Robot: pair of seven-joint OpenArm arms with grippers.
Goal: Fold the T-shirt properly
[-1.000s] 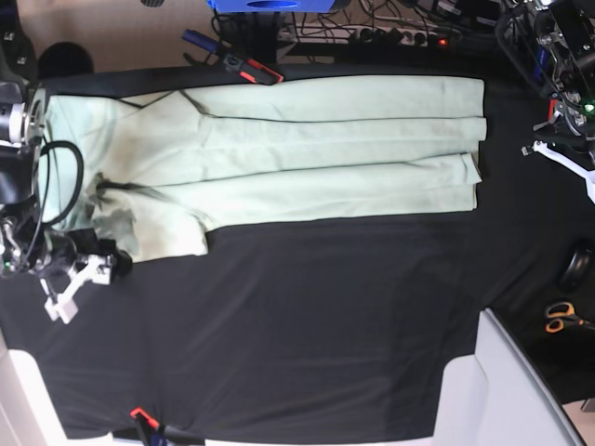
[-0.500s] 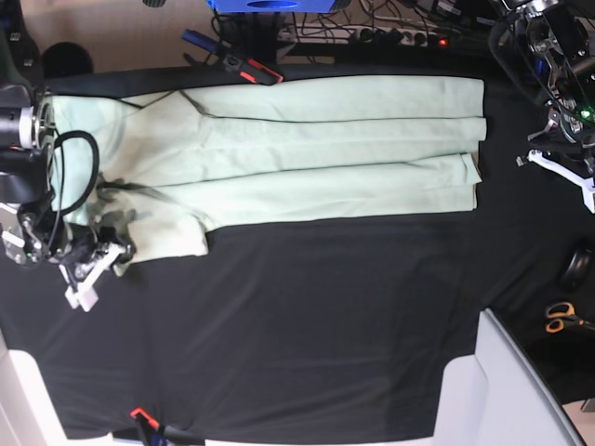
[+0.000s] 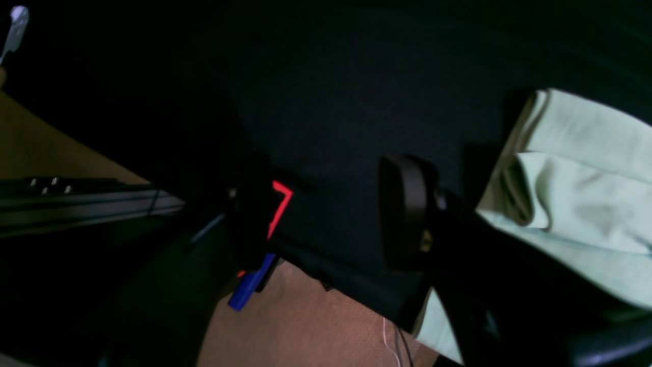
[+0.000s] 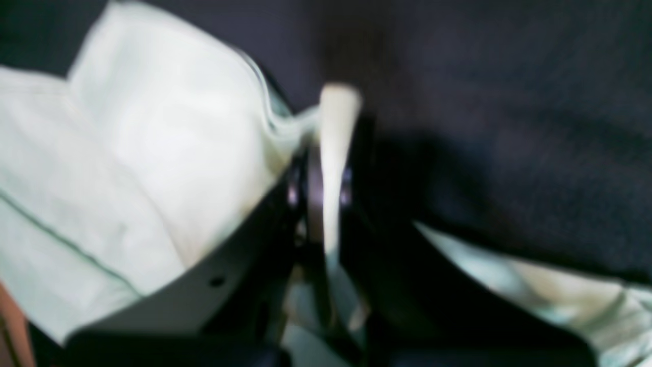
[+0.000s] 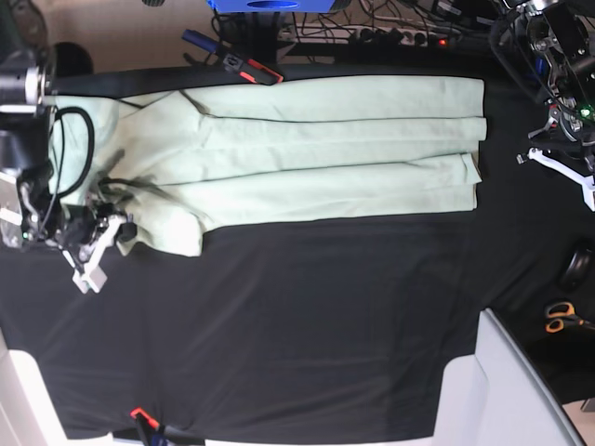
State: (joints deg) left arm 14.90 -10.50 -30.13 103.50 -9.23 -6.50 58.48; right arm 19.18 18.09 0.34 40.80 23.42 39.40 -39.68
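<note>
Your right gripper [image 4: 326, 153] has its jaws pressed together, pinching the near sleeve-end corner of the T-shirt [image 5: 307, 149] (the wrist view is blurred, but cloth sits in the pinch). The shirt lies folded into a long strip across the far half of the black table cover [image 5: 307, 334], long axis running arm to arm. Your left gripper [image 5: 562, 167] hangs off the hem end, clear of the cloth; its jaws are about half open. I'd judge the next fold goes across that axis, carrying the near corner toward the far side.
</note>
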